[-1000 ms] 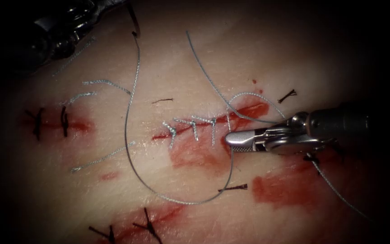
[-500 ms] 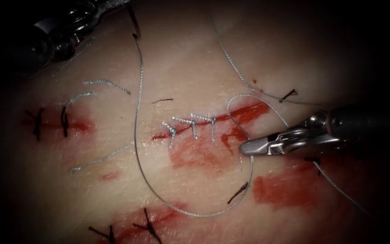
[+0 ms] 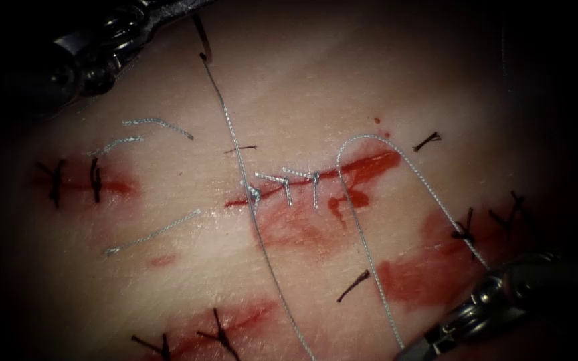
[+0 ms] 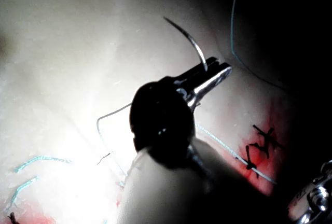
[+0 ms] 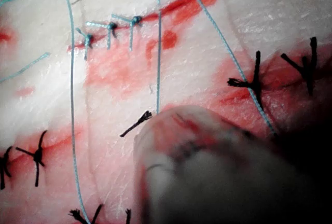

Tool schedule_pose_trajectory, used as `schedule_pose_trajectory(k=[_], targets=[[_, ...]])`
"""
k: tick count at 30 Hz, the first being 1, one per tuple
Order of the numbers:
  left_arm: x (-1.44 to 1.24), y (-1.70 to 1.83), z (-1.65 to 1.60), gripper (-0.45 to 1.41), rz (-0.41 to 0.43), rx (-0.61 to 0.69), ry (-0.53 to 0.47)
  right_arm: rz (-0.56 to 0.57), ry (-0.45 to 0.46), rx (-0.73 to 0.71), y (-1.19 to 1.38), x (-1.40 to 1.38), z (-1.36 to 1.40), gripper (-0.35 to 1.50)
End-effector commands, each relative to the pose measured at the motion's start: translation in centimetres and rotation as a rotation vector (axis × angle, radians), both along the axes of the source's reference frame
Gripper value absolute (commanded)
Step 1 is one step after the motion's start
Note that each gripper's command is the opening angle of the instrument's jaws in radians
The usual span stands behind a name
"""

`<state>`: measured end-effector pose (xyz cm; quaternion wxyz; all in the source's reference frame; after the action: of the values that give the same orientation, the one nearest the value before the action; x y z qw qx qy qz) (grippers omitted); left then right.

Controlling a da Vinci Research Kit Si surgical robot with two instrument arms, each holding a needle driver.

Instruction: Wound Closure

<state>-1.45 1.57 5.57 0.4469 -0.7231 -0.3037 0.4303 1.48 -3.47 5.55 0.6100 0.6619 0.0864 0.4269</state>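
The cut (image 3: pixel 369 164) runs across the middle of the tissue, its left part held by three pale blue stitches (image 3: pixel 285 182). My left tool (image 3: pixel 192 10) hangs at the upper left, above the tissue. Its jaws (image 4: pixel 215 71) are shut on the curved needle (image 4: pixel 189 40), which is free of the tissue, its dark arc (image 3: pixel 202 41) sticking out past the jaws. Thread (image 3: pixel 235 147) runs from the needle straight down across the stitches. My right tool (image 3: pixel 416 347) sits at the lower right, shut on the thread (image 3: pixel 369 261), which arches over the cut's right end (image 5: pixel 158 42).
Dark stitches close other cuts at the left (image 3: pixel 91 177), the bottom (image 3: pixel 219 334) and the right (image 3: pixel 466 230). Loose cut ends of pale thread (image 3: pixel 158 124) lie left of the cut. Red fluid (image 3: pixel 302 230) stains the tissue below the cut and toward the right tool.
The right tool's jaws closed on the thread beside the cut and it drew away to the lower right. The slack loop pulled nearly straight. The left tool stayed in place.
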Motion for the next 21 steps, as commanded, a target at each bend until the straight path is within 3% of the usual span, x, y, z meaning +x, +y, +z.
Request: schedule_pose_trajectory(k=[1,4,5,7,8,9,11,14,17,21], targets=[[-0.04,0.0,0.05,-0.45,0.0,0.0,-0.001,-0.014,0.006,0.005,-0.07,0.04,0.0,-0.35],[-0.04,0.0,0.05,-0.45,0.001,0.0,-0.001,-0.008,0.014,-0.015,-0.02,0.02,0.01,-0.35],[-0.04,0.0,0.05,-0.45,0.001,0.0,-0.001,0.094,0.023,-0.061,0.17,0.05,0.07,0.36],[-0.04,0.0,0.05,-0.45,0.001,0.0,-0.001,0.149,0.015,-0.073,0.29,0.06,0.1,0.39],[-0.04,0.0,0.05,-0.45,0.001,0.0,-0.001,0.212,0.026,-0.108,0.49,0.08,0.14,0.56],[-0.04,0.0,0.05,-0.45,0.001,0.0,-0.001,0.212,0.026,-0.108,0.49,0.08,0.14,0.56],[-0.04,0.0,0.05,-0.45,-0.001,0.001,0.0,0.318,0.015,-0.166,0.85,0.13,0.21,0.64],[-0.04,0.0,0.05,-0.45,-0.001,0.003,0.004,0.516,-0.084,-0.188,1.3,0.27,0.39,0.44],[-0.05,0.0,0.05,-0.45,-0.002,0.003,0.004,0.573,-0.109,-0.213,1.41,0.33,0.48,0.41],[-0.07,-0.01,0.06,-0.45,0.0,0.003,0.009,0.619,-0.148,-0.336,1.46,0.6,0.83,0.36]])
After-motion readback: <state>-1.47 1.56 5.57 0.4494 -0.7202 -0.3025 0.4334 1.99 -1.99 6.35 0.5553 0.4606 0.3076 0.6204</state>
